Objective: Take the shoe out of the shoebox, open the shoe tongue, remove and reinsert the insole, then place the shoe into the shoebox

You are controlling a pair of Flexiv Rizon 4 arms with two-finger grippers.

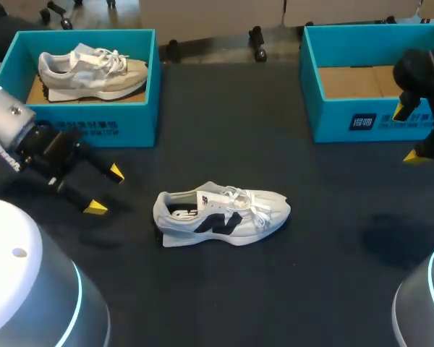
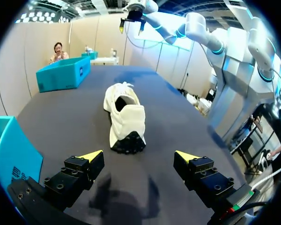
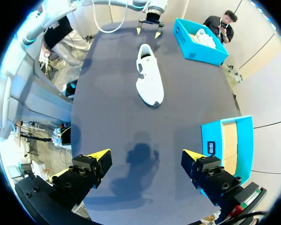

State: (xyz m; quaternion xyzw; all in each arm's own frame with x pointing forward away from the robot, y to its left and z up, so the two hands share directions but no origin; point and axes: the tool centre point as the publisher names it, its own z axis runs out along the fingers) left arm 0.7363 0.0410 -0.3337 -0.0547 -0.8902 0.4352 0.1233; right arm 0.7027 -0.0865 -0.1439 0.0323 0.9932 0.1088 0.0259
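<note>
Shoe [image 1: 220, 215] is out on the table, sole down, heel toward our left gripper [image 1: 105, 190], which is near the heel, released and holding nothing. Right gripper [image 1: 410, 134] is also released and empty, well apart beyond the toe. The risk, as we judge it: tugging the tongue with nothing pinning the shoe drags it, and the laces may snag a fingertip. Left box [image 1: 101, 124], back from the heel, holds a second shoe [image 1: 94, 71]. Right box [image 1: 333, 121], back from the toe, shows only its cardboard floor.

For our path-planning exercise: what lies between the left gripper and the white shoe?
Bare table separates left gripper and white shoe, per left wrist view.
</note>
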